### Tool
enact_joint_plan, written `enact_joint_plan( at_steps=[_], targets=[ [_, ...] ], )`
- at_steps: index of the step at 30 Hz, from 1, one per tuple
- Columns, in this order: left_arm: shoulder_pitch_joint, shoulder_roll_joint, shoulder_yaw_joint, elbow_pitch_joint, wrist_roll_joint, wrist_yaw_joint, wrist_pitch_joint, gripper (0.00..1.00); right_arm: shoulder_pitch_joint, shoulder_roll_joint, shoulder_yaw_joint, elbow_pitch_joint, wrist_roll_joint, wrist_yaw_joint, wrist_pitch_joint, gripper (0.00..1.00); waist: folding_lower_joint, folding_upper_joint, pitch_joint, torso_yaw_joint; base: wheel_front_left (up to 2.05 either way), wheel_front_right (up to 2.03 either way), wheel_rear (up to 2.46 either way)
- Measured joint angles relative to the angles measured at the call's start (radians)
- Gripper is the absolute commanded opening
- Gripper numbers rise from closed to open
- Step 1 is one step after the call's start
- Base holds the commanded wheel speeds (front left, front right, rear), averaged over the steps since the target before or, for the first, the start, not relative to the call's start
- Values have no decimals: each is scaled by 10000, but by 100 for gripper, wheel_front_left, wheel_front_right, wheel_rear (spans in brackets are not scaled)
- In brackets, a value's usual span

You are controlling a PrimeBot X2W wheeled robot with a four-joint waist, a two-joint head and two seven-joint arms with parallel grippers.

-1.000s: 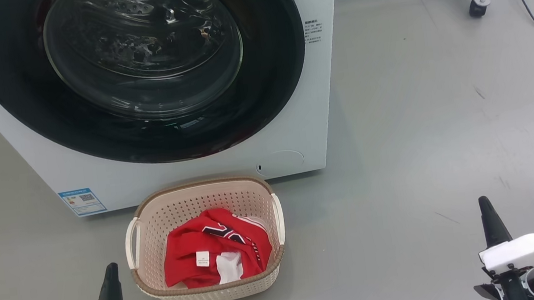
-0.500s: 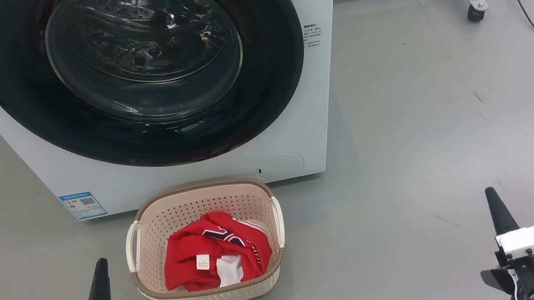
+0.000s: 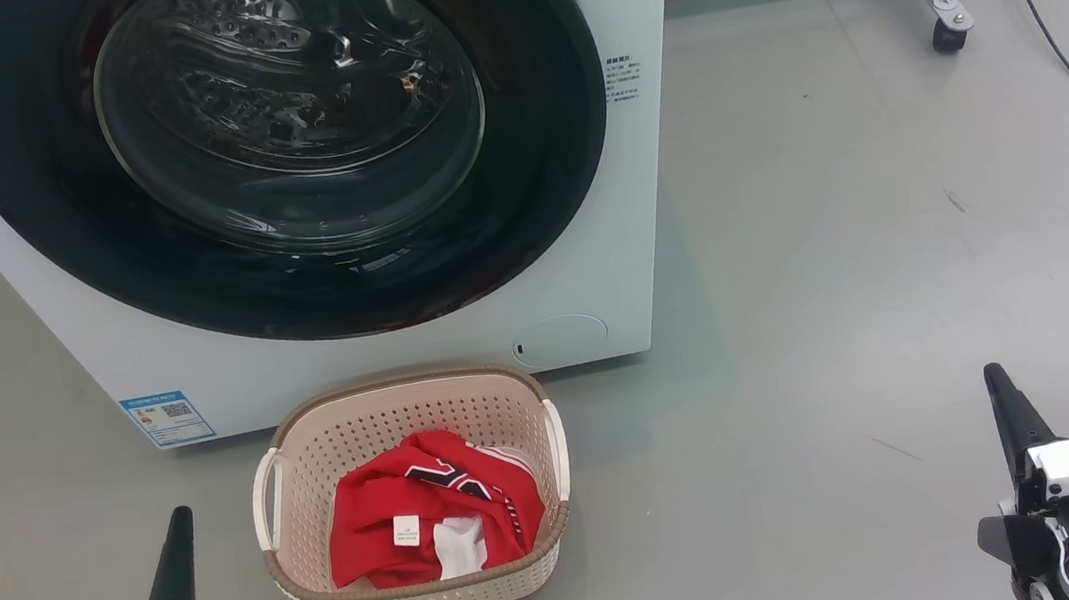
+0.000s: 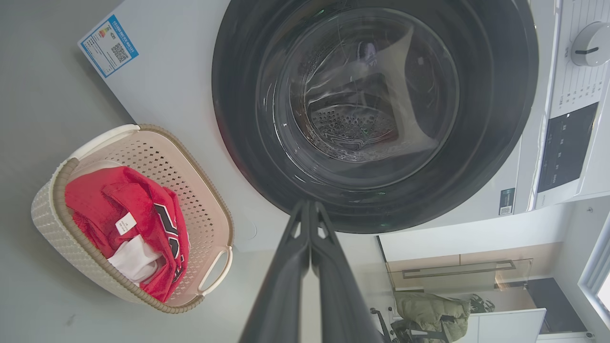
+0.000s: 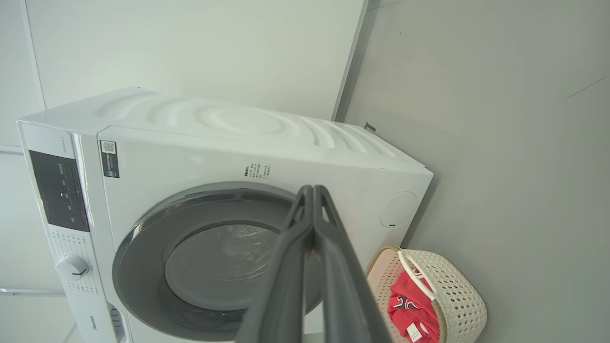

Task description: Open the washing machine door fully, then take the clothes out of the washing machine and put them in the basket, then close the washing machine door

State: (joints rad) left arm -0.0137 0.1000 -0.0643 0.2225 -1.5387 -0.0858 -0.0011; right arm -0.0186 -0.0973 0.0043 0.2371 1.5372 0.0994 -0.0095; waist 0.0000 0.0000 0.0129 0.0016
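In the head view, the washing machine door (image 3: 294, 136) lay flat against the washing machine (image 3: 647, 186); the clothes (image 3: 420, 529) sat bundled inside the basket (image 3: 403, 383), which stood on the floor just in front of the machine; your left gripper (image 3: 177, 530) and right gripper (image 3: 1000, 393) hung low at either side, each with its fingers pressed together on nothing, well apart from everything. In the left wrist view, the drum behind the glass showed no red fabric; so the job read as essentially done. In the right wrist view, the door's rim showed no gap; your best move was to confirm that seam, then keep both arms clear of the basket while retreating.
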Motion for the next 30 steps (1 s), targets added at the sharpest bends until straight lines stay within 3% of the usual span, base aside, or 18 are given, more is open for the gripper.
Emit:
enact_joint_plan(
  at_steps=[11,30],
  targets=[
    [-190,40,311,221,-1383,-263,192,0,-213,-81,-255,119,1444,127,261,0,0,0,-89,-16,0,0,0],
    [-282,40,343,330,-1429,-268,222,0,-338,-92,-297,247,1522,136,320,0,0,0,-95,-17,0,0,0]
  ],
)
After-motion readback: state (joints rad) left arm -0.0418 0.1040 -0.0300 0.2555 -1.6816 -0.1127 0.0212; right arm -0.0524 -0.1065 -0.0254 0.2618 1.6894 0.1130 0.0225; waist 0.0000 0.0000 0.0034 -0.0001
